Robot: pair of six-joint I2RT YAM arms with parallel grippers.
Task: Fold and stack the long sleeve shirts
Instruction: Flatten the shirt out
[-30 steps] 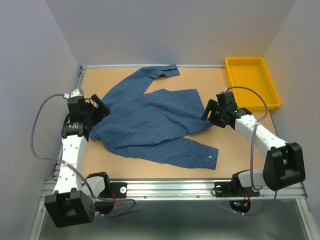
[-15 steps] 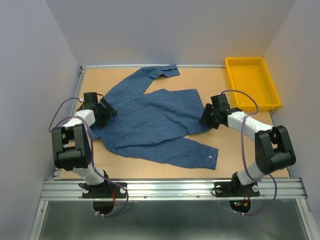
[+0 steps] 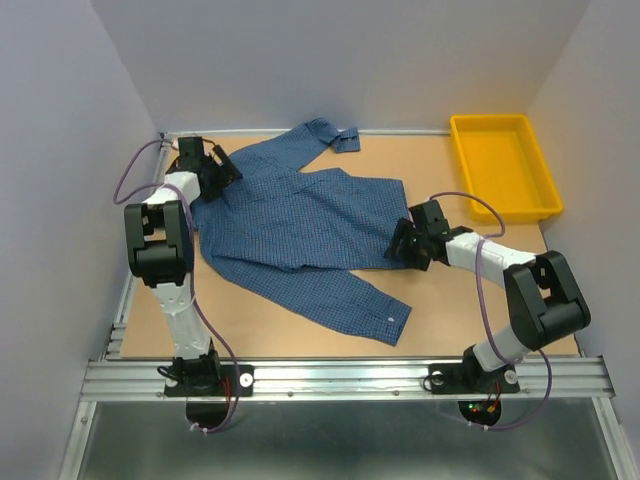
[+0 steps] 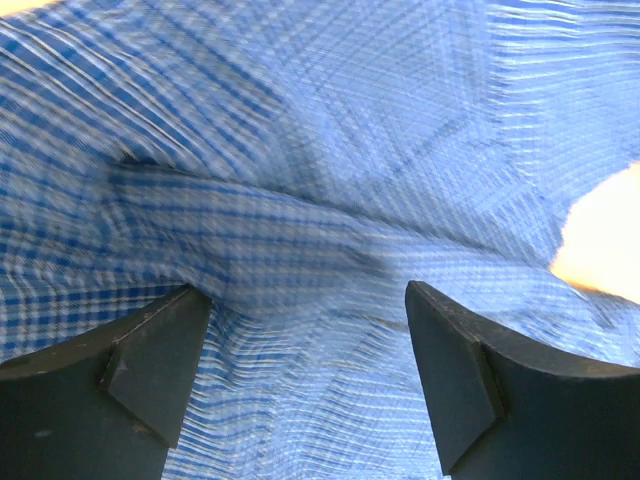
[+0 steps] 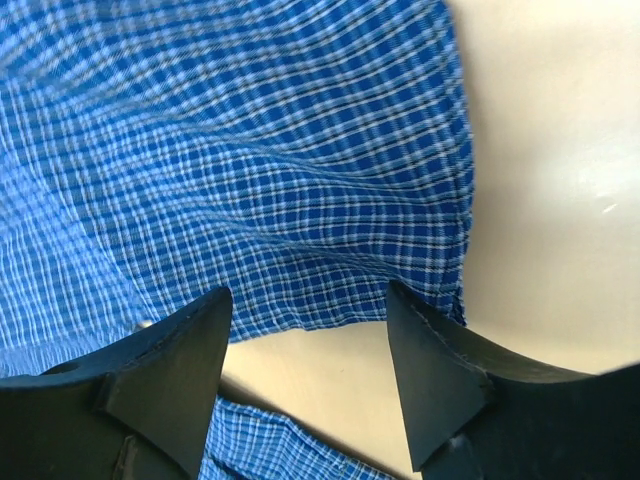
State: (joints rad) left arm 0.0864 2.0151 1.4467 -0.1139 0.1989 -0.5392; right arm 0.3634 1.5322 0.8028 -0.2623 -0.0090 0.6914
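Covering tan table (image 3: 250,335), blue shirt (image 3: 300,225), pale walls (image 3: 350,60)

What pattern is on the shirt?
The blue collared shirt has fine dark-and-light blue checks, clearest in the right wrist view.

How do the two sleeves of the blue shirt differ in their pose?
The far sleeve runs toward the far edge of the table and kinks near its cuff; the near sleeve stretches straight toward the near right. The near sleeve's cuff shows a white button; the far sleeve's shows none. Both lie flat.
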